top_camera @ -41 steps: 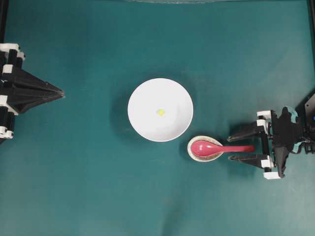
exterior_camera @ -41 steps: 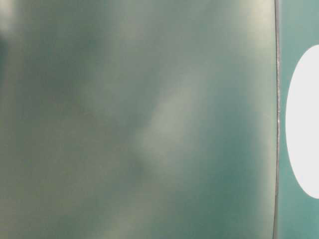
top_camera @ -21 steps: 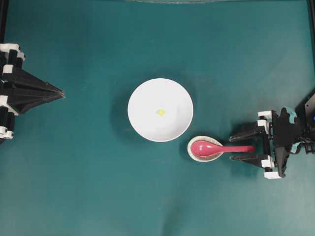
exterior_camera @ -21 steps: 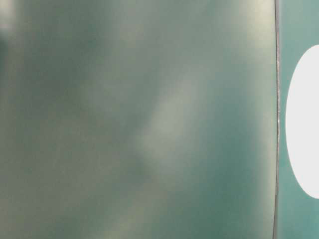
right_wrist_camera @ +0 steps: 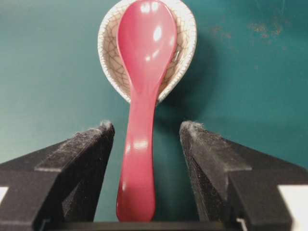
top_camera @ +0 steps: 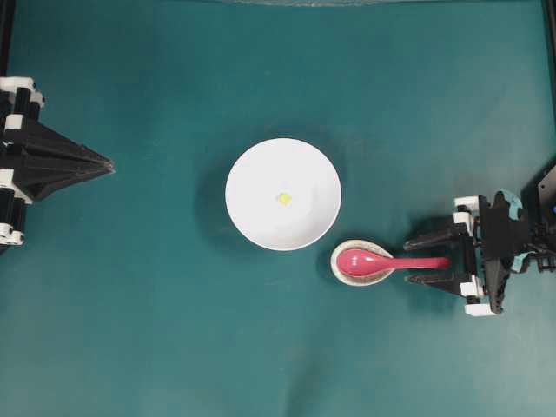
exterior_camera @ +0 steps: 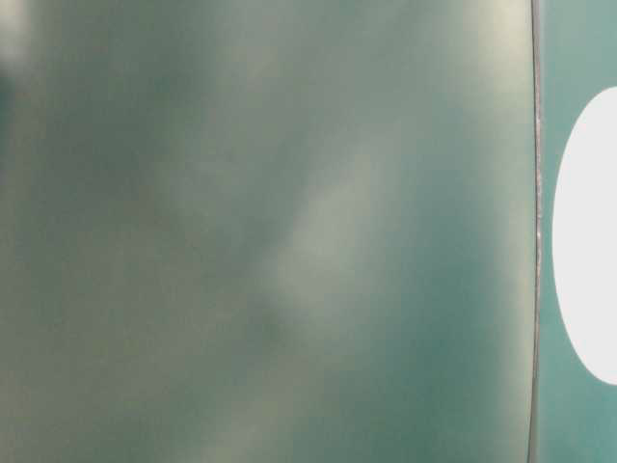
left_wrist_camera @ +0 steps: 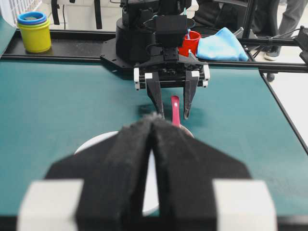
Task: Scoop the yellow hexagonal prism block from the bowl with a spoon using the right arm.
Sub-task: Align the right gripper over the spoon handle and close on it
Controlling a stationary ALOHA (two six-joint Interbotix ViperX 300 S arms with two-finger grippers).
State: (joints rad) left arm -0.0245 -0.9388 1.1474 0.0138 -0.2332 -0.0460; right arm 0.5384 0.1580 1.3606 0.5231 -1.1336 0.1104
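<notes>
The tiny yellow hexagonal prism block (top_camera: 283, 198) lies near the middle of the white bowl (top_camera: 261, 174). To the bowl's lower right, the pink-red spoon (top_camera: 373, 261) rests with its scoop in a small speckled rest (top_camera: 336, 266), handle pointing right. My right gripper (top_camera: 408, 261) is open, its fingers on either side of the handle. In the right wrist view the spoon (right_wrist_camera: 142, 96) runs between the right gripper's (right_wrist_camera: 147, 126) spread jaws, with a gap on each side. My left gripper (top_camera: 109, 163) is shut and empty at the far left, well away from the bowl.
In the left wrist view, stacked yellow and blue cups (left_wrist_camera: 33, 31), a red cup (left_wrist_camera: 189, 44) and a blue cloth (left_wrist_camera: 221, 45) sit beyond the table's far edge. The table-level view is blurred, with only a white shape (exterior_camera: 588, 241) at its right edge.
The right gripper has shifted only very slightly around the spoon handle. The spoon, bowl, block and left arm have not moved.
</notes>
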